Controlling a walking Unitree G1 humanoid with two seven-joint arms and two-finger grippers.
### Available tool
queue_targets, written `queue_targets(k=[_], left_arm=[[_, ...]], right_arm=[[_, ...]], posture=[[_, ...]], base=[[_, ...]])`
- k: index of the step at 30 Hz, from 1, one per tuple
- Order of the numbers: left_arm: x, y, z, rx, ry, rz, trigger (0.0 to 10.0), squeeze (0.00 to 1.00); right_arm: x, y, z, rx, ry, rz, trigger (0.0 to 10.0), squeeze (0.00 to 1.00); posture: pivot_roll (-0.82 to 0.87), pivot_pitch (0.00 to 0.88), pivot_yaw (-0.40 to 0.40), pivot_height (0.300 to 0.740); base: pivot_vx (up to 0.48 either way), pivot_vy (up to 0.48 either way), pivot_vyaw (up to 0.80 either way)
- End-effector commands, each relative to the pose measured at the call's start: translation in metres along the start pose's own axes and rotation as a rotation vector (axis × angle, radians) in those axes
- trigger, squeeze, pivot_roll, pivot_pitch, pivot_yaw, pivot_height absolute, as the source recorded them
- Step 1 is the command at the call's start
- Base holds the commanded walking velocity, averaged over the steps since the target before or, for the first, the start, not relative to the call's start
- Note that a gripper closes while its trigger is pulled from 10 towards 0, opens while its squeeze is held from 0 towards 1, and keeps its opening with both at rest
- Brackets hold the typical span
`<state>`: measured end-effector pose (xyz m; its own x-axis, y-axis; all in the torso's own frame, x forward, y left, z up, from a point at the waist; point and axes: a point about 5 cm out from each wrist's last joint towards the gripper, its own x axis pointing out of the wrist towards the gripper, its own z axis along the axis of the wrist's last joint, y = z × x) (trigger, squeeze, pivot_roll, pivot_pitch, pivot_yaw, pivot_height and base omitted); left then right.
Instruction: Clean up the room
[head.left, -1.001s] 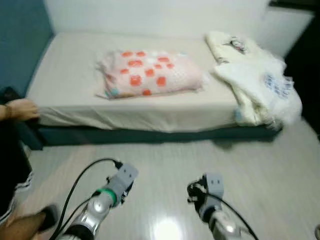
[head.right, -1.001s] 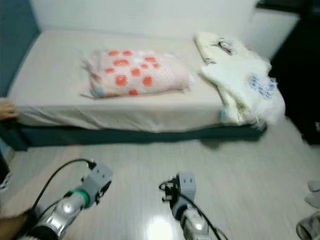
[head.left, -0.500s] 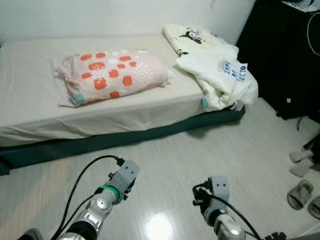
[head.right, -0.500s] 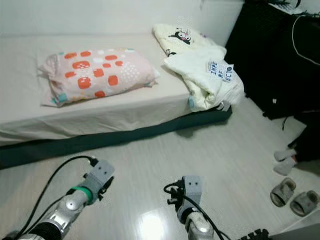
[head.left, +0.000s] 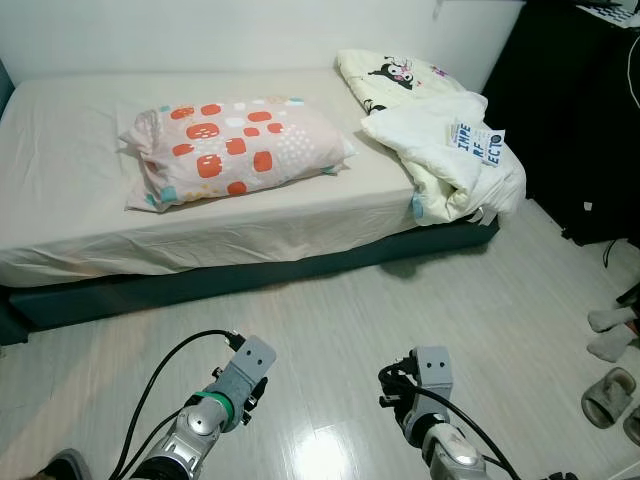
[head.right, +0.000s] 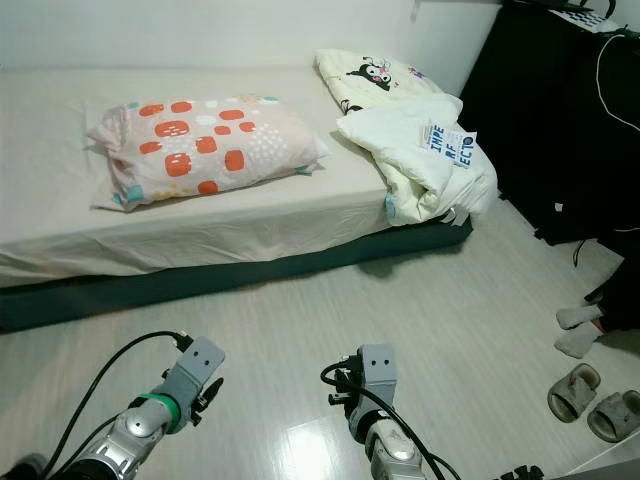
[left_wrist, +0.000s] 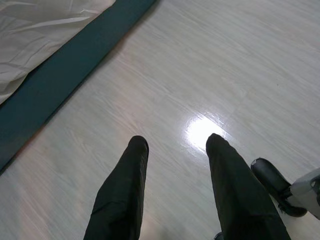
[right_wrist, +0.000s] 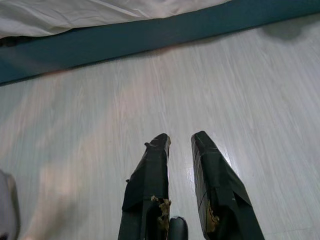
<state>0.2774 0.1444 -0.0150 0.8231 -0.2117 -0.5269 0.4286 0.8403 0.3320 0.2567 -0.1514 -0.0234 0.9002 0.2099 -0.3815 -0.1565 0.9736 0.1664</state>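
Left eye view: a crumpled blanket (head.left: 445, 140) spills over the bed's (head.left: 60, 170) right edge, beside the pillow (head.left: 235, 148). Both the left gripper (left_wrist: 175, 145) and right gripper (right_wrist: 181, 142) hang empty, jaws apart, above the floor (head.left: 330, 320). The robot seems to be approaching; next, reach the blanket.

The camera view swings to the robot's right and then settles back a little, so nothing on the bed (head.left: 60, 190) itself is displaced. A second ago a person's hand rested on the bed's left corner and a leg showed at the lower left; the hand is gone from the frame now, but a foot still shows. The dark furniture (head.left: 585, 110) on the right comes into view, along with slippers (head.right: 590, 395) and socks (head.left: 612, 332) on the floor beside it. The earlier blur clears, and the pillow (head.left: 235, 150) and crumpled blanket (head.left: 440, 140) look sharp. Both arms hang low over the floor as before.
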Motion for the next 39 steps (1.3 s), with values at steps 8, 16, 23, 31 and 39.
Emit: queue_targets(k=[8,16,23,31,39], left_arm=[[-0.001,-0.007,-0.006,-0.023,0.033,-0.015,10.0,0.00],[-0.001,-0.007,-0.006,-0.021,0.031,-0.015,10.0,0.00],[-0.001,-0.010,-0.007,-0.016,0.035,-0.026,10.0,0.00],[-0.002,-0.012,-0.008,-0.022,0.036,-0.030,10.0,0.00],[-0.002,-0.016,-0.008,-0.014,0.037,-0.046,10.0,0.00]], right_arm=[[-0.004,-0.005,-0.008,0.001,0.042,-0.017,10.0,0.00],[-0.004,-0.006,-0.006,0.004,0.037,-0.016,10.0,0.00],[-0.002,-0.011,0.000,0.001,0.019,-0.019,10.0,0.00],[-0.002,-0.016,0.004,-0.011,0.009,-0.017,10.0,0.00],[0.002,-0.026,0.026,-0.022,-0.070,-0.015,10.0,0.00]], posture=[[0.07,0.043,-0.026,0.737],[0.07,0.049,-0.027,0.737],[0.07,0.052,-0.030,0.737],[0.07,0.054,-0.040,0.737],[0.07,0.055,-0.038,0.737]], base=[[0.000,0.000,0.00],[0.000,0.000,0.00],[0.000,0.000,0.00],[0.000,0.000,0.00],[0.000,0.000,0.00]])
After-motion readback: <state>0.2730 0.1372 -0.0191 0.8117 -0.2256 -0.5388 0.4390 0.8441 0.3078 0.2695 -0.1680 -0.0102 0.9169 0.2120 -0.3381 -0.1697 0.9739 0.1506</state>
